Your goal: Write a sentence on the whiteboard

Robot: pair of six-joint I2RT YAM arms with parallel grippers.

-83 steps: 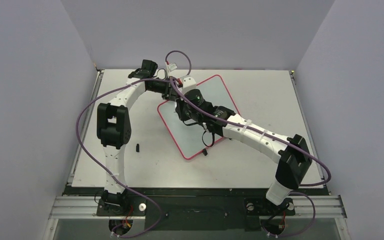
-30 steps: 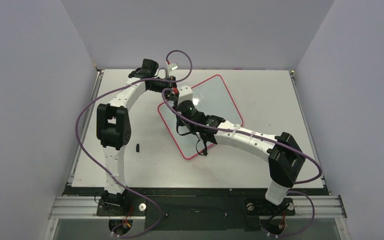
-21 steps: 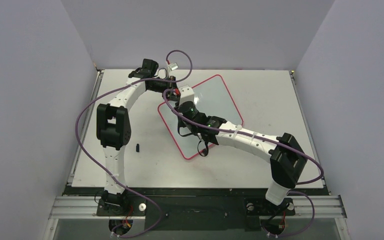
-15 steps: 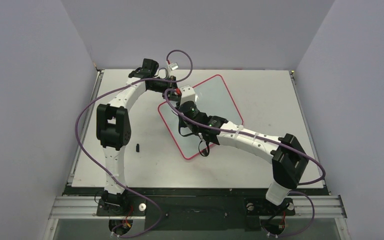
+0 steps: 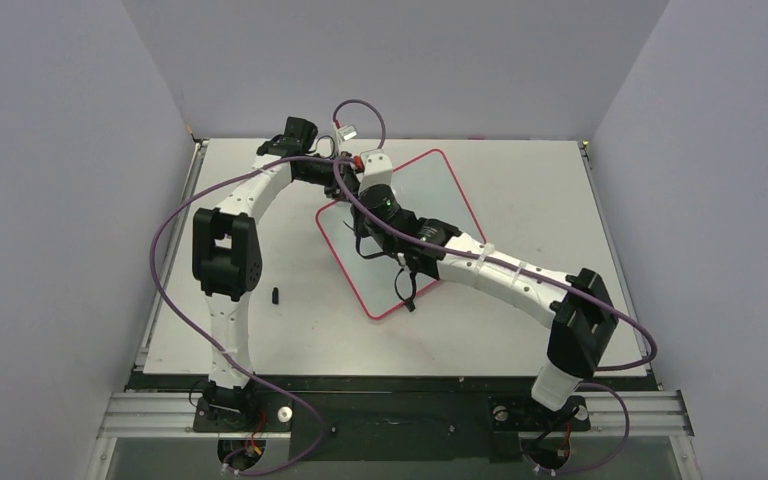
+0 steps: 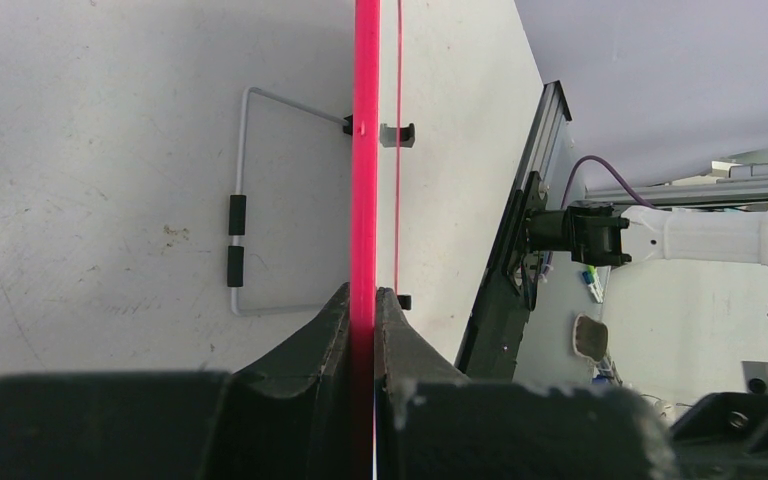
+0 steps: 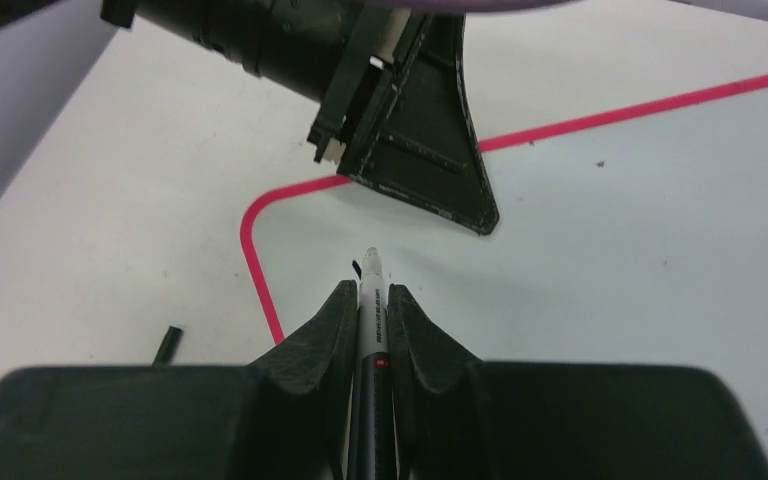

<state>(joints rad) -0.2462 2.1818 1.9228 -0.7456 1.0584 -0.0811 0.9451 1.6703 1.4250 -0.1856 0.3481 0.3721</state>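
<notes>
Grey table [image 5: 520,190], whiteboard [image 5: 440,188] skewed mid-table. Left gripper [image 6: 364,296] pinches its red rim. Right gripper [image 7: 369,290] clamps a marker [image 7: 370,315], tip near a board corner; I can't tell if it touches. Of the sentence [image 7: 355,268] I see one tiny stroke; from above the right arm hides that area.
</notes>
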